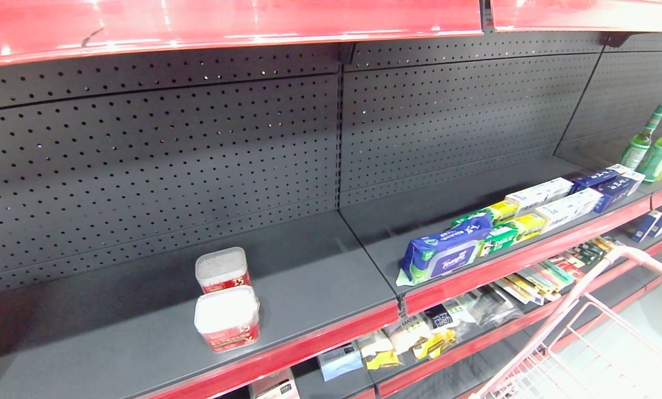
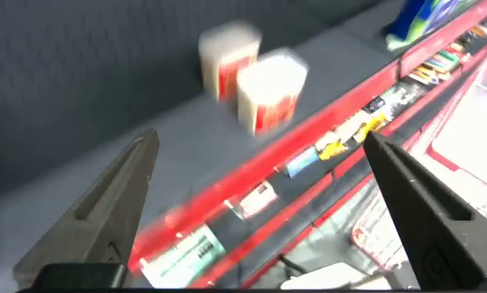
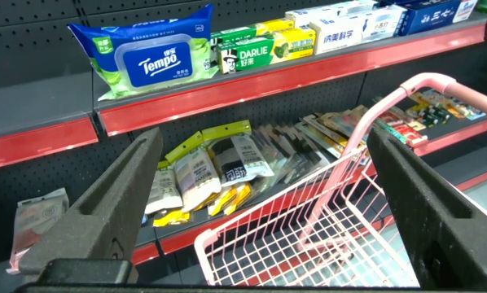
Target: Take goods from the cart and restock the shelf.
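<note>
- Head view, lower left of the frame: a red-labelled front tub point(image 1: 228, 321) stands on the dark shelf point(image 1: 319, 277) near its red edge, with a matching rear tub point(image 1: 222, 270) just behind it.
- Right of centre, a blue wipes pack point(image 1: 446, 253) lies on the same shelf, and a row of boxes point(image 1: 552, 205) runs toward the green bottles point(image 1: 649, 145) at the right edge.
- The pink cart point(image 1: 613, 332) sits in the lower right corner.
- The left end effector point(image 2: 260, 220) is spread wide, holding nothing, facing the tubs.
- The right end effector point(image 3: 264, 212) is spread wide, holding nothing, above the cart's rim.
</note>
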Available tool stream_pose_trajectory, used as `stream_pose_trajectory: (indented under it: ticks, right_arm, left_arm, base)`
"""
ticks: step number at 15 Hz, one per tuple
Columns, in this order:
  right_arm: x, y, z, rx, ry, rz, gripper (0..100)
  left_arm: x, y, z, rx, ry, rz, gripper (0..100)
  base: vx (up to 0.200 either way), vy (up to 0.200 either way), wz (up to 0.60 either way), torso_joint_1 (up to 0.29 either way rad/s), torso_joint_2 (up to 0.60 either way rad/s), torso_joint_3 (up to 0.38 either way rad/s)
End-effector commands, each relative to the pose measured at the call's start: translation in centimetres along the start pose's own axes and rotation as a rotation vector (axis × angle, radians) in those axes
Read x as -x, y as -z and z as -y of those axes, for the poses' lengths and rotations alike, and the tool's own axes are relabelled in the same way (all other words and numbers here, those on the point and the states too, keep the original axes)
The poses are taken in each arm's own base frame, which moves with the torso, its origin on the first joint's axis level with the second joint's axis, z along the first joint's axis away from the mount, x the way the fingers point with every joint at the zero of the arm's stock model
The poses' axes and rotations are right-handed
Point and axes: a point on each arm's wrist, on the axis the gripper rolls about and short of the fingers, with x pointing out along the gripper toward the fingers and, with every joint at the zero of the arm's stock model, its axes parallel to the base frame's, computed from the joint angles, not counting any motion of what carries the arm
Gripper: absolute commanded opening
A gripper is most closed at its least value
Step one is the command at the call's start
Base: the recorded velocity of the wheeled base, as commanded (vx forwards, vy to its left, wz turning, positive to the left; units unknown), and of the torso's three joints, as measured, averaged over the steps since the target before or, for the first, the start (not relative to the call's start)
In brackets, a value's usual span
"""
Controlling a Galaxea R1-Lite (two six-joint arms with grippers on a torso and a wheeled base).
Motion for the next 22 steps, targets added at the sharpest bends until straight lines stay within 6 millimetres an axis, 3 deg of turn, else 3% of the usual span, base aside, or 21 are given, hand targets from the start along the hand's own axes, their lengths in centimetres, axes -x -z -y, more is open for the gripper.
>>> stream_pose_trajectory:
  ticks: [1, 5, 8, 20, 22]
  right_arm:
    - [0.0, 0.0, 0.0, 0.001, -0.001, -0.001, 100]
    - [0.0, 0.0, 0.0, 0.001, -0.001, -0.001, 100]
    - [0.0, 0.0, 0.0, 0.001, -0.001, -0.001, 100]
    - [0.0, 0.0, 0.0, 0.001, -0.002, -0.001, 100]
    - [0.0, 0.0, 0.0, 0.004, -0.004, -0.001, 100]
  left_arm:
    - [0.0, 4.3, -0.1, 0.033, -0.167, 0.068, 100]
    - [-0.9, 5.5, 0.0, -0.033, -0.12, 0.244, 100]
    - [-1.0, 5.9, -0.6, -0.016, -0.382, 0.237, 100]
    - [-1.2, 6.2, -0.6, 0.037, -0.347, 0.232, 100]
    - [-1.2, 6.2, -0.6, 0.032, -0.346, 0.233, 100]
  base:
    - [0.0, 0.0, 0.0, 0.0, 0.0, 0.0]
    - [0.0, 0.0, 0.0, 0.0, 0.0, 0.0]
    - [0.0, 0.0, 0.0, 0.0, 0.0, 0.0]
    - [0.0, 0.0, 0.0, 0.0, 0.0, 0.0]
    - [0.0, 0.0, 0.6, 0.005, 0.0, -0.002]
